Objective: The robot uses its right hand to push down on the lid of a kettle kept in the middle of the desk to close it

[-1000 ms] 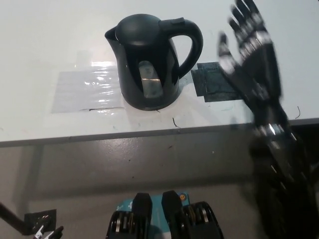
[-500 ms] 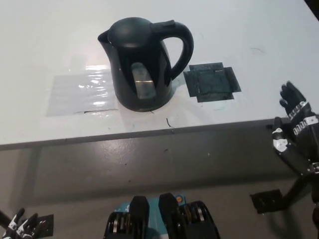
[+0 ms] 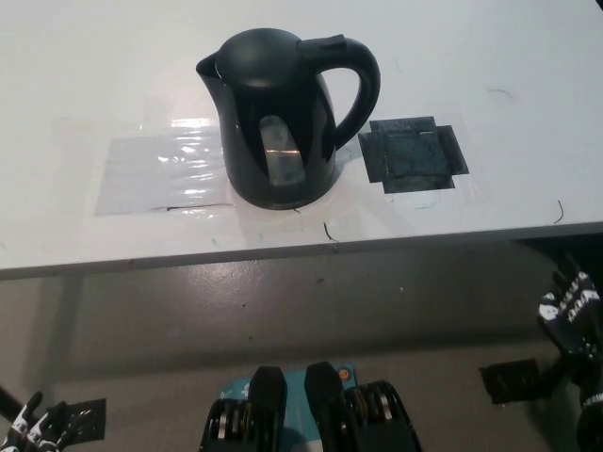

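Head view: the black kettle (image 3: pixel 283 118) stands upright mid-table (image 3: pixel 85 75), lid (image 3: pixel 259 47) down, handle toward the right, beside a dark square patch (image 3: pixel 415 153). The black right hand (image 3: pixel 571 306) hangs below the table edge, well apart; the black left hand (image 3: pixel 33 428) sits lower left. Both are spread.

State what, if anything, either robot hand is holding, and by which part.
Nothing is held. The right robot hand hangs below the desk edge; the left robot hand sits low, both away from the kettle.
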You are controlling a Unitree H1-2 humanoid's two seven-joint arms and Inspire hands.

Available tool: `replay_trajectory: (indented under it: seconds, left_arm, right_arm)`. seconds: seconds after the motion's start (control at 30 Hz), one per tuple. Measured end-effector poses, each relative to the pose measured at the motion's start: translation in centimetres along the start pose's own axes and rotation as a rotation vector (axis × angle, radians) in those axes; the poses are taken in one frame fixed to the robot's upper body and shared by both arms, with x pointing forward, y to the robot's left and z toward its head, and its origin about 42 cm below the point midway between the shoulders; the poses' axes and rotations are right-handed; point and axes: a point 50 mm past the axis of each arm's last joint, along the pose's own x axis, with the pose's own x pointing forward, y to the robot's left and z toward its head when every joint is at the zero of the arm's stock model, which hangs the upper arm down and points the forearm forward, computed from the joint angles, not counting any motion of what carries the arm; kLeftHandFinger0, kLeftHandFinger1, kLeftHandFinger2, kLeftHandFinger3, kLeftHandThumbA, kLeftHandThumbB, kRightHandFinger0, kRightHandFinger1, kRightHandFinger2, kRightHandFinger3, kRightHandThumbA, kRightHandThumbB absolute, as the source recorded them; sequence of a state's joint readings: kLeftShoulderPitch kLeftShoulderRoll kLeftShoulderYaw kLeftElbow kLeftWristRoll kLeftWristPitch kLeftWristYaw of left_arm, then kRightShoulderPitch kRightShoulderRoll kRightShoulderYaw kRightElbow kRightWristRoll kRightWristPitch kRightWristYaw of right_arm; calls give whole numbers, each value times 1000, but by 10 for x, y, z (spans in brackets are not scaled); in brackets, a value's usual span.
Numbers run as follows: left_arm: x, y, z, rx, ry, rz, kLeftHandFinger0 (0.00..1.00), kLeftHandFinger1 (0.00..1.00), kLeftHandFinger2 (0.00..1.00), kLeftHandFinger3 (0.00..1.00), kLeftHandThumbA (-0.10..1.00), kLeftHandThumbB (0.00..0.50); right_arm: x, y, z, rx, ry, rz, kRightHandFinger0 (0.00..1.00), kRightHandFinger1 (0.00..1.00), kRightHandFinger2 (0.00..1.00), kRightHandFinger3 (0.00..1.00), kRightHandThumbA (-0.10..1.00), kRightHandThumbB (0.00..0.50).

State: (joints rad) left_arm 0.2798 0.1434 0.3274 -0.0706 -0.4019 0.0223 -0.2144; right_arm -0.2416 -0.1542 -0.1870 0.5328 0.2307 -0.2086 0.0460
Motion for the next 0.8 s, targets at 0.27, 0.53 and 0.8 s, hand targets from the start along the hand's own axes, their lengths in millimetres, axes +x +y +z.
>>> replay_trajectory:
  seconds: [0.27, 0.53, 0.8]
  left_arm:
    - [1, 1, -4, -3, 8, 6, 1000, 1000, 852, 1000, 239, 288]
    - [-1, 3, -7, -6, 18, 11, 1000, 1000, 853, 1000, 216, 269]
    - [-1, 3, -8, -11, 16, 12, 1000, 1000, 857, 1000, 255, 278]
  right_arm:
    - [5, -11, -4, 55, -15, -47, 1000, 1000, 1000, 1000, -15, 0]
    - [4, -14, -12, 63, 5, -60, 1000, 1000, 1000, 1000, -10, 0]
    - [1, -16, -20, 60, 33, -67, 1000, 1000, 1000, 1000, -53, 0]
